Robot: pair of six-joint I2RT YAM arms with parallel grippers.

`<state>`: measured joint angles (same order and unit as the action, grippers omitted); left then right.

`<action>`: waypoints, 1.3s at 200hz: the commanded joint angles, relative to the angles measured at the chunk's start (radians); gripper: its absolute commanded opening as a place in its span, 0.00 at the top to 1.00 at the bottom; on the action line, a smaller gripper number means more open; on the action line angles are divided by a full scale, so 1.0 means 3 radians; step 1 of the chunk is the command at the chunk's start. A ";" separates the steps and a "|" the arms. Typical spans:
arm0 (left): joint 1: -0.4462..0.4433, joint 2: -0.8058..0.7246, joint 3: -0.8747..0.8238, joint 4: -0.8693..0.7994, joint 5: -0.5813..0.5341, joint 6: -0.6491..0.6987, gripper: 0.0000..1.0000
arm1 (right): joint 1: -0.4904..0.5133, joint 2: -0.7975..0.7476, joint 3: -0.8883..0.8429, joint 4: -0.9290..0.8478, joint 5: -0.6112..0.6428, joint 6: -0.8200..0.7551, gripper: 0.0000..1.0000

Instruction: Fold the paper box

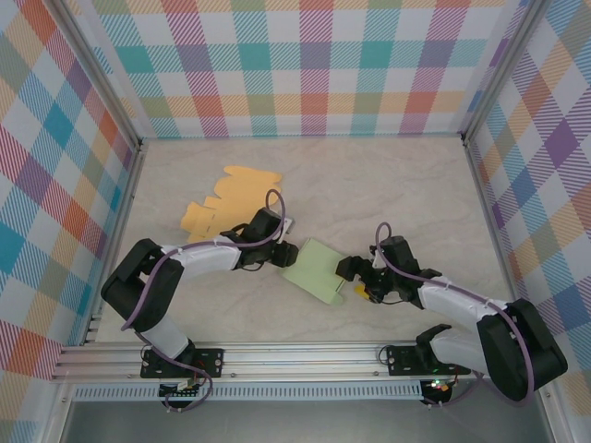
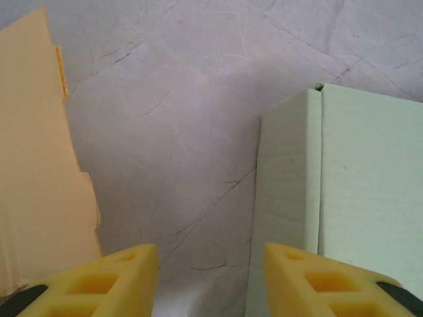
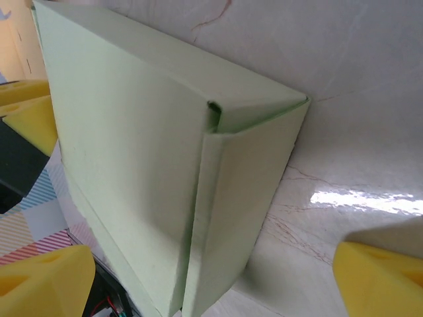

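The pale green paper box point(image 1: 317, 268) lies folded and closed on the marble tabletop between my two arms. My left gripper point(image 1: 282, 251) sits at the box's upper left corner. In the left wrist view its yellow fingers point(image 2: 112, 284) stand apart with bare table between them, and the box's edge point(image 2: 284, 198) runs just by the right finger. My right gripper point(image 1: 354, 280) is at the box's right end. It stands wide open point(image 3: 211, 284) with the box's end flap point(image 3: 132, 165) between its fingers, clear of the right fingertip point(image 3: 383, 277).
A flat, unfolded orange paper box blank point(image 1: 231, 196) lies behind the left arm, its edge seen at the left point(image 2: 33, 165). Plaid walls close in the table on three sides. The metal rail point(image 1: 305, 355) runs along the near edge.
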<state>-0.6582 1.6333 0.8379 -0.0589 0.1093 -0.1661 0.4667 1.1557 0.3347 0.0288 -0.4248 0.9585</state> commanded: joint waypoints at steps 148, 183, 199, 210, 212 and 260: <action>0.0069 -0.0834 -0.0064 -0.0168 -0.0016 -0.0487 0.41 | 0.0224 0.0225 -0.0062 0.0236 0.0405 0.0081 0.08; -0.0098 -0.0533 -0.0091 -0.0105 0.0025 -0.0489 0.38 | 0.0235 0.0291 -0.0116 0.0352 0.0429 0.0137 0.08; -0.0116 -0.0395 -0.0105 -0.0061 0.0074 -0.0496 0.38 | 0.0238 0.0349 -0.0129 0.0435 0.0419 0.0154 0.08; -0.0117 -0.0325 -0.0116 -0.0032 0.0092 -0.0507 0.38 | 0.0242 0.0395 -0.0134 0.0492 0.0414 0.0164 0.08; -0.0113 -0.0319 -0.0124 -0.0026 0.0100 -0.0506 0.38 | 0.0244 0.0403 -0.0134 0.0504 0.0410 0.0164 0.08; -0.0112 -0.0107 -0.0243 0.0161 0.0269 -0.0565 0.44 | 0.0256 0.0642 -0.0137 0.0767 0.0353 0.0184 0.08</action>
<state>-0.6868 1.5738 0.7902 -0.0601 0.1493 -0.3180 0.5121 1.2041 0.3550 0.0479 -0.3424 1.0473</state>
